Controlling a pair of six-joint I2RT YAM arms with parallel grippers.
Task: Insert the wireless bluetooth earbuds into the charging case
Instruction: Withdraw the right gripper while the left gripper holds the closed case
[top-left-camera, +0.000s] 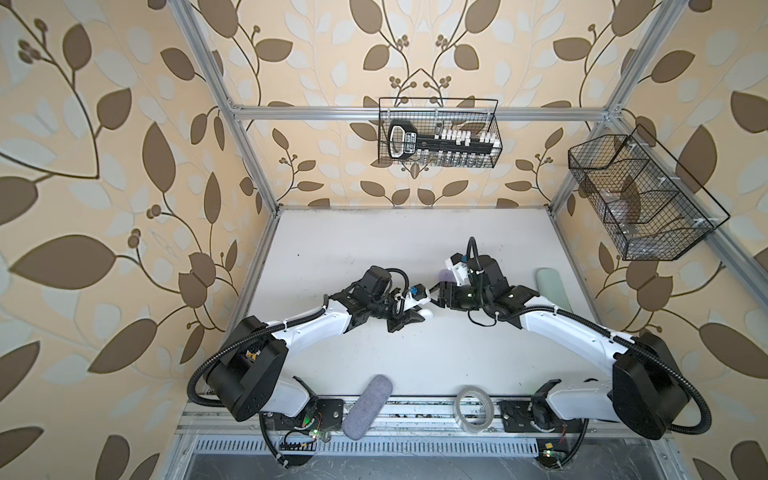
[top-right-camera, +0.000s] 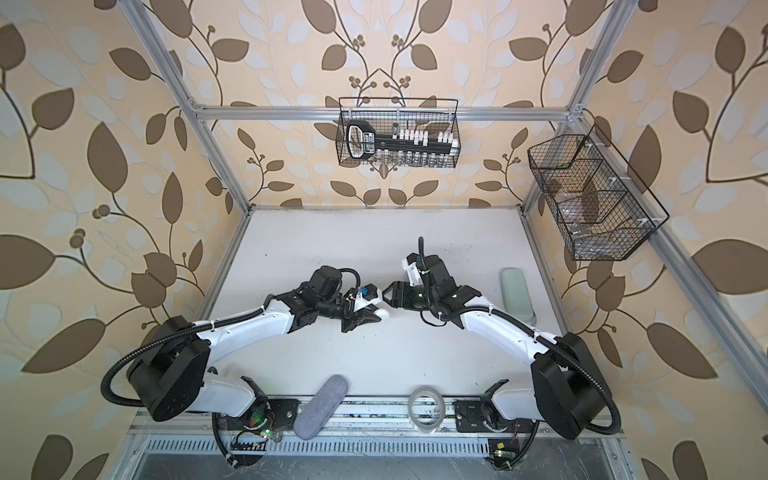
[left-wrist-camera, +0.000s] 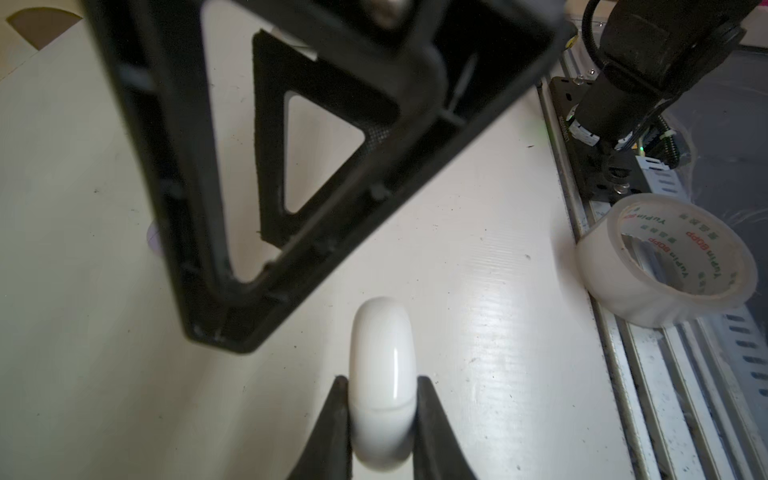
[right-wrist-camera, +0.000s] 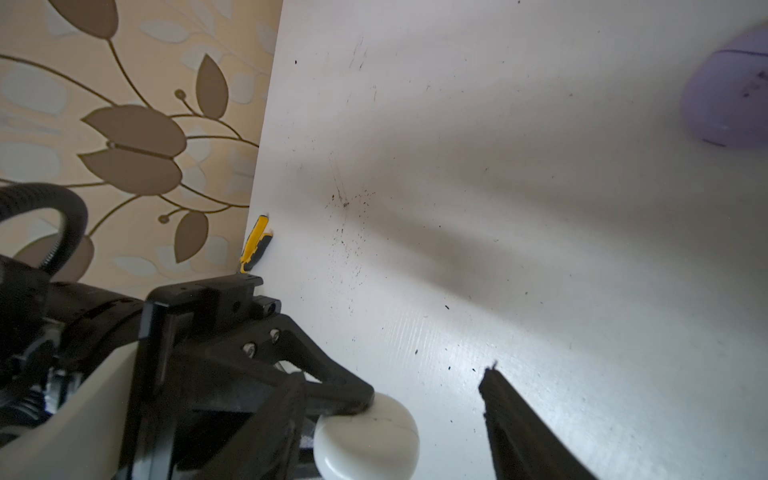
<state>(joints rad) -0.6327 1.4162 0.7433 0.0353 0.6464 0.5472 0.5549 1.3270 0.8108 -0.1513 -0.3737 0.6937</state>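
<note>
1. Grey fabric oblong case (top-left-camera: 368, 409): nearest edge, lying tilted across the front rail.
2. Roll of clear packing tape (top-left-camera: 473, 409) (left-wrist-camera: 598, 270): on the same rail, right of the grey case, red print inside the core.
3. White tabletop (top-left-camera: 374, 249): scuffed and speckled.
4. Left gripper (top-left-camera: 419, 318) (left-wrist-camera: 382, 378): mid-table, clenched on item 5, with one finger on each flat face.
5. White charging case (top-left-camera: 428, 314) (left-wrist-camera: 380, 374) (right-wrist-camera: 365, 436): a round puck with its lid closed and the seam showing, sticking out past the left fingertips. It is held clear of the table.
6. Wireless bluetooth earbuds: not visible in any view, so whether they sit inside a case cannot be told.
7. Right gripper (top-left-camera: 434, 294) (top-right-camera: 388, 293): jaws spread and grasping nothing, with the tips just beside the white case, facing the left gripper.
8. Lilac charging case (right-wrist-camera: 731, 95) (top-left-camera: 445, 275): on the table just beyond the right gripper, lid closed, largely hidden by the wrist in both top views.
9. Pale green oblong case (top-left-camera: 549, 286): near the table's right edge, beside the right forearm.
10. Wire basket (top-left-camera: 440, 99): hung on the rear frame bar, holding a black handled tool (top-left-camera: 401, 139) with white blocks.
11. Divided wire basket (top-left-camera: 598, 151): on the right frame rail. Its contents are clear and cannot be identified.
</note>
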